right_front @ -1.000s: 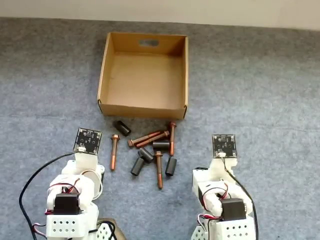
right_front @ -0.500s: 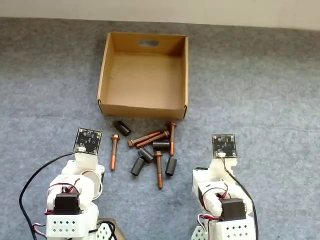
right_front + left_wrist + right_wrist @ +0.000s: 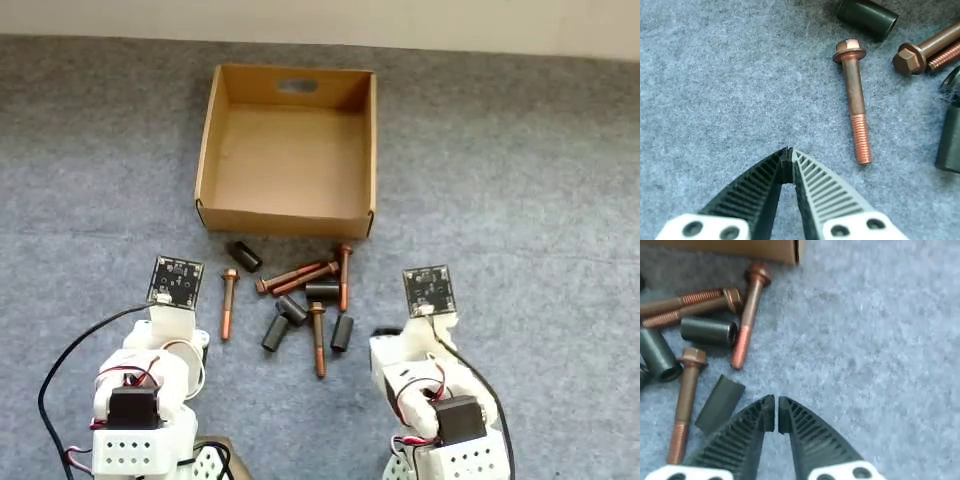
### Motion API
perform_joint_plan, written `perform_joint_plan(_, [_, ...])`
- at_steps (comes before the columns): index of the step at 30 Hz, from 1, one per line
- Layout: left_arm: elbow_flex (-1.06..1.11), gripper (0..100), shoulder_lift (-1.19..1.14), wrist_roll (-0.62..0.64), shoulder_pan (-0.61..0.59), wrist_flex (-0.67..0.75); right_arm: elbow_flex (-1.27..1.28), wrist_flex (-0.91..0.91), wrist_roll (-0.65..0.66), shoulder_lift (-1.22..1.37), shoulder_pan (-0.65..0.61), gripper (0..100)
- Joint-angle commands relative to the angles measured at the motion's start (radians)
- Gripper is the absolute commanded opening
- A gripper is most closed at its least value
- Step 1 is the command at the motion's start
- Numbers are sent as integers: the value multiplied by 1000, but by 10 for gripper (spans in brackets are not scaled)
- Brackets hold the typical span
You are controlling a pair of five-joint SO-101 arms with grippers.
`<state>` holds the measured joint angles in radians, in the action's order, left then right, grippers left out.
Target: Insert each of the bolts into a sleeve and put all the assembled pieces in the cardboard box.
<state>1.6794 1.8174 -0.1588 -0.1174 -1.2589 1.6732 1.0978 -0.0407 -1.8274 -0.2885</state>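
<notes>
Several copper bolts (image 3: 318,340) and black sleeves (image 3: 342,333) lie loose on the grey carpet just in front of the cardboard box (image 3: 290,150), which holds nothing. My left gripper (image 3: 790,152) is shut and bare above the carpet, a short way from a single bolt (image 3: 855,105) at the pile's left edge. My right gripper (image 3: 774,404) is slightly open with nothing in it, its tips right next to a sleeve (image 3: 720,402) and close to a bolt (image 3: 747,315) at the pile's right side.
The left arm (image 3: 175,285) and right arm (image 3: 430,292) stand near the front edge, either side of the pile. Another sleeve (image 3: 867,17) and two bolt heads (image 3: 907,57) lie beyond the left gripper. The box corner (image 3: 740,247) is just past the pile.
The right arm has swung a little to the left, towards the pile. The left arm, the bolts and the sleeves have not moved.
</notes>
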Motion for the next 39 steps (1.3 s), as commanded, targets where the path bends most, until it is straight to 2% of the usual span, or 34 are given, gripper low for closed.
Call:
perform_joint_plan(1, [18,27,1,-8,-12,-5,107,-77,107,-5,-5,34])
perform_joint_plan(4, [18,27,1,-8,-12,-5,10,-15,183,-5,-5,34])
perform_joint_plan(9, [18,27,1,-8,-12,-5,-291,58,84,2,-7,47])
perform_joint_plan(13, [18,27,1,-8,-12,-5,-328,45,83,84,-7,116])
perform_joint_plan(17, [18,27,1,-8,-12,-5,-358,-19,83,312,-7,120])
perform_joint_plan(25, [18,27,1,-8,-12,-5,-633,-13,74,888,-45,120])
perform_joint_plan(28, [18,27,1,-8,-10,-5,-684,-18,11,1069,-47,120])
perform_joint_plan(33, [18,27,1,-8,-10,-5,-786,-16,-167,1305,-84,120])
perform_joint_plan(39, [18,27,1,-8,-10,-5,-880,-12,-247,1445,-239,120])
